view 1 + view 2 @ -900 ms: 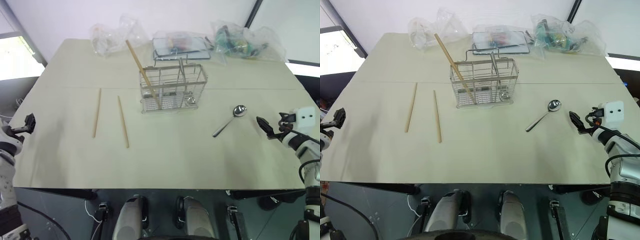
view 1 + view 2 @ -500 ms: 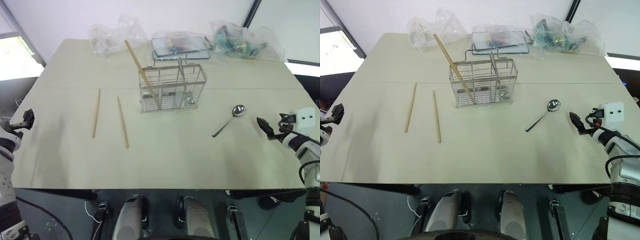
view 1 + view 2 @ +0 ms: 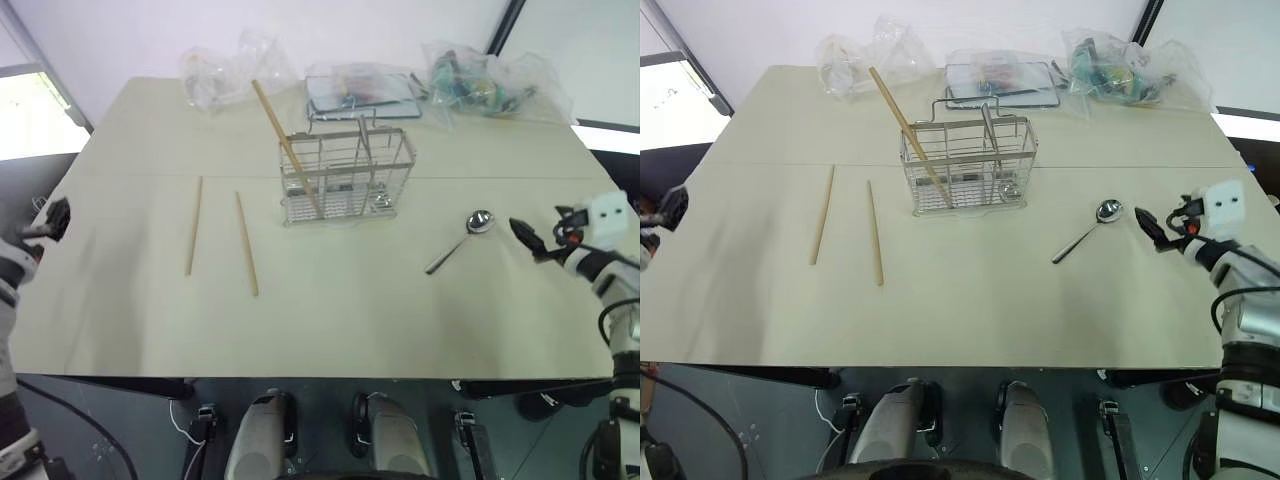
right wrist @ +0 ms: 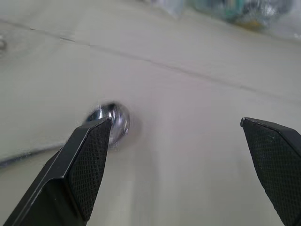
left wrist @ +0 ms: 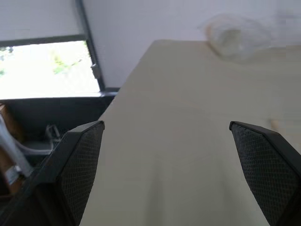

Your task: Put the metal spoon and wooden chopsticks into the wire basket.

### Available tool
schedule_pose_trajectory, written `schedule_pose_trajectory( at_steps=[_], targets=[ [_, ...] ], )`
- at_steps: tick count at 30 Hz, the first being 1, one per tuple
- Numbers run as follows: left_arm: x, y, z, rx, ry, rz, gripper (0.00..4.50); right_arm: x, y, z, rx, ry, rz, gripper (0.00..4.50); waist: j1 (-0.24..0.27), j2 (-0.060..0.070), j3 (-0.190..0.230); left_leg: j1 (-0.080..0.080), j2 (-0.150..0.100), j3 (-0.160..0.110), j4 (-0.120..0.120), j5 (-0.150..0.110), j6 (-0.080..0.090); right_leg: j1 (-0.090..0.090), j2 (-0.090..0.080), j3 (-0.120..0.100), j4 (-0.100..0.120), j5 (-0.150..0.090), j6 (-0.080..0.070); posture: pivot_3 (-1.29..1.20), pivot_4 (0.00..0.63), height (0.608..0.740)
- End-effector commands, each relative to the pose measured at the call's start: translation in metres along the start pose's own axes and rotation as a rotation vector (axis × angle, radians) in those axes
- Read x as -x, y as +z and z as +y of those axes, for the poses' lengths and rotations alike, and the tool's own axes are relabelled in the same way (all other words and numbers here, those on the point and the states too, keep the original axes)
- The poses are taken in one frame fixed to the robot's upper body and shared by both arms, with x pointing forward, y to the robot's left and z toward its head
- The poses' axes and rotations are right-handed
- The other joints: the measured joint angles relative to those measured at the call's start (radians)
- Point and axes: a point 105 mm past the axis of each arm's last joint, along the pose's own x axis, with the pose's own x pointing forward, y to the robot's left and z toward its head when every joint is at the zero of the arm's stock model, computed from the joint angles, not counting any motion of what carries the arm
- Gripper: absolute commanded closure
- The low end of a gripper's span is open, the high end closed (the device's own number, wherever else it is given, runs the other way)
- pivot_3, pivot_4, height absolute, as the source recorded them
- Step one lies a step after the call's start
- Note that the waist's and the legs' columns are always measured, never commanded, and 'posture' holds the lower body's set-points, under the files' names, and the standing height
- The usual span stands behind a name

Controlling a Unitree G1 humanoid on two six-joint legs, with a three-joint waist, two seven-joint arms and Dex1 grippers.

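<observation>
Two down, three to go: from my remote seat I count a metal spoon and a single wooden chopstick (image 3: 285,148) already leaning in the wire basket (image 3: 347,178), the chopstick's upper end jutting out toward the table's far left corner. The basket stands upright near the middle of the table (image 3: 330,320), somewhat toward the far edge. Two more wooden chopsticks (image 3: 193,225) lie flat between the basket and the left edge, roughly parallel and apart from each other, the second chopstick (image 3: 246,243) nearer the basket. The other metal spoon (image 3: 462,239) lies on the table toward the right edge, its bowl pointing at the far right corner.

My right gripper (image 3: 1147,224) hovers just beside the spoon's bowl with its black fingers (image 4: 80,165) spread wide and empty, touching nothing. My left gripper (image 3: 55,218) hangs at the left edge, also spread and empty, well apart from the loose sticks.

By my reckoning the job is early: the spoon looks the likeliest next pickup, then both loose sticks.
</observation>
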Motion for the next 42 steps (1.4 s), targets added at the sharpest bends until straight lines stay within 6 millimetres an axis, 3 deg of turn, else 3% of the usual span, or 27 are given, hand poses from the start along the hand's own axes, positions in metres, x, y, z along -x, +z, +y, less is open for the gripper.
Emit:
schedule_pose_trajectory(
  at_steps=[1, 6, 10, 13, 17, 27, 36, 42],
  targets=[
    [0.001, 0.03, -0.044, -0.022, -0.242, -0.034, 0.0, -0.006, 0.038, -0.008, 0.118, 0.063, -0.058, 0.02, -0.001, 0.0, 0.0, 0.0, 0.0, 0.0, 0.0, 0.0, 0.0, 0.0, 0.0, 0.0, 0.0, 0.0, 0.0, 0.0, 0.15, 0.704],
    [0.024, 0.055, -0.13, -0.027, -0.728, -0.017, 0.0, -0.023, 0.074, 0.004, 0.302, 0.268, -0.06, 0.02, -0.006, 0.001, 0.001, 0.0, 0.0, 0.0, 0.0, 0.002, 0.002, 0.0, 0.001, 0.0, 0.0, 0.0, 0.0, 0.0, 0.15, 0.704],
    [0.054, 0.051, -0.195, -0.104, -1.098, 0.045, 0.0, -0.037, 0.09, 0.032, 0.499, 0.508, -0.016, 0.02, -0.012, 0.002, 0.002, 0.001, 0.0, 0.001, -0.001, 0.005, -0.002, 0.0, 0.001, 0.001, 0.0, 0.001, 0.003, 0.0, 0.15, 0.704],
    [0.052, 0.044, -0.225, -0.114, -1.207, 0.076, 0.0, -0.044, 0.087, 0.061, 0.675, 0.716, 0.054, 0.02, -0.019, 0.002, 0.002, 0.001, -0.001, 0.0, -0.001, 0.006, -0.005, 0.001, 0.001, 0.001, 0.0, 0.001, 0.004, 0.0, 0.15, 0.704],
    [0.051, 0.046, -0.252, -0.095, -1.311, 0.057, 0.0, -0.047, 0.066, 0.089, 0.912, 0.957, 0.199, 0.02, -0.026, 0.001, 0.003, 0.001, -0.001, 0.0, -0.001, 0.007, -0.006, 0.001, 0.002, 0.001, 0.001, 0.001, 0.004, 0.0, 0.15, 0.704],
    [0.052, 0.057, -0.266, -0.08, -1.355, 0.016, 0.0, -0.069, 0.044, 0.108, 1.383, 1.031, 0.38, 0.02, -0.028, 0.003, 0.004, 0.003, -0.001, 0.001, -0.001, 0.009, -0.009, 0.0, 0.002, 0.003, 0.003, 0.001, 0.004, 0.0, 0.15, 0.704],
    [0.055, 0.061, -0.262, -0.093, -1.331, 0.009, 0.0, -0.071, 0.021, 0.103, 1.601, 1.059, 0.492, 0.02, -0.025, 0.003, 0.004, 0.004, -0.001, 0.001, -0.001, 0.01, -0.009, 0.002, 0.002, 0.004, 0.003, 0.001, 0.004, 0.0, 0.15, 0.704],
    [0.052, 0.065, -0.26, -0.093, -1.307, 0.004, 0.0, -0.075, 0.017, 0.103, 1.626, 1.037, 0.494, 0.02, -0.024, 0.003, 0.004, 0.006, -0.001, 0.001, -0.001, 0.01, -0.009, 0.004, 0.002, 0.005, 0.003, 0.001, 0.004, 0.0, 0.15, 0.704]
  ],
)
